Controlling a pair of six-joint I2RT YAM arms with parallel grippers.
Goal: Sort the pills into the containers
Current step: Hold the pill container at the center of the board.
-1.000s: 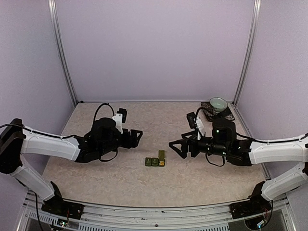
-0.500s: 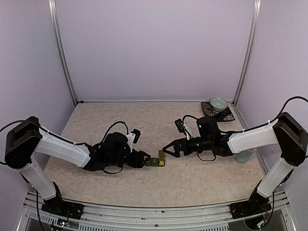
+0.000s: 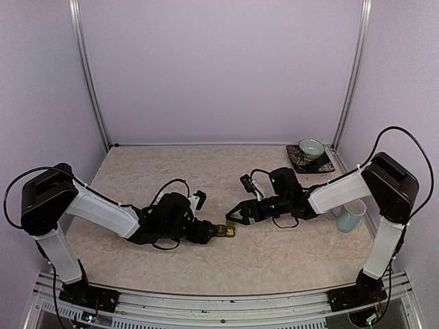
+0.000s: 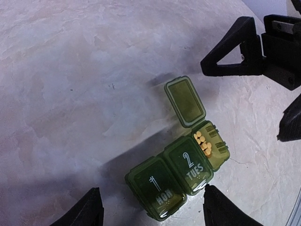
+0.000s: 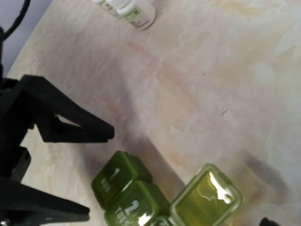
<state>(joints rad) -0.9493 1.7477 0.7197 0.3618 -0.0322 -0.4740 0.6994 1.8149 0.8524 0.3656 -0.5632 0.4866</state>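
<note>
Between the two hands, on the marbled table (image 3: 288, 264), lies the pill box (image 4: 176, 176), a dark green strip of three joined square compartments. Two of them are shut: the end one is marked 1 MON and the middle one 2 TUES. The third, at the other end of the box, stands open. Its lid (image 4: 185, 101) is swung back on its hinge at the far side of the box; how steeply it tilts cannot be told. Inside that open compartment sits a small heap of yellow pills (image 4: 203, 142).

The left hand (image 4: 151, 190) is at the MON end of the box with its fingers spread wide. In its own wrist view one fingertip shows on each side of the box, and neither is seen touching it. The right hand (image 3: 233, 216) is just beyond the box on the side of the open end, close to the swung-back lid. Its fingers are spread too, with nothing between them, and a gap shows between its nearer finger and the lid.

Farther from the box, past the right hand and beside that arm's forearm, stands a pale blue mug (image 3: 350, 216). Well apart from the box, at the table's back right corner, a green bowl (image 3: 311, 147) sits on a dark saucer (image 3: 328, 165).
</note>
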